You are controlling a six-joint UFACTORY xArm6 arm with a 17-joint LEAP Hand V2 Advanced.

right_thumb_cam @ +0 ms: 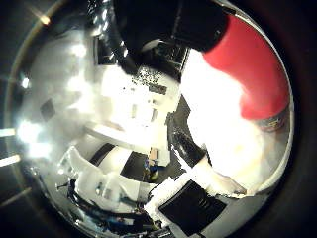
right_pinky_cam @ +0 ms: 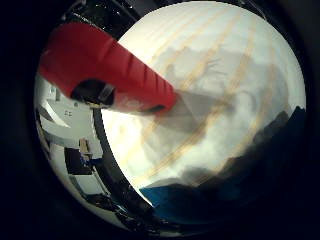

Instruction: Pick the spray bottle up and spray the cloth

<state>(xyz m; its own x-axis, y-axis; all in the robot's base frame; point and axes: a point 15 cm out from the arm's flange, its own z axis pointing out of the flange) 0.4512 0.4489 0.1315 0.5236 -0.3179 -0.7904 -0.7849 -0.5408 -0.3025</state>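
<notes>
Looking out from my palm, I had one of my own red fingers filling much of both views, so it sat very close against me; no spray bottle showed clearly. Below it lay the board's covered surface, pale with thin tan stripes, spread flat; the dark blue cloth showed at its edge. The finger seemed to be off the surface and above it, though I could not see a gap for certain.

Of my hand a red finger showed large in both views, and white and black parts at the rim of the thumb-side view. Whether the fingers were curled round the bottle I could not tell; I could not see the bottle clearly.

I judged the bottle stiff at the head and smoother, more slippery, along the body, and heavier or lighter according to its fill, which I could not read. The neck under the head would be the sound place to grip, leaving the trigger free to squeeze. The cloth was soft and would not resist anything.
</notes>
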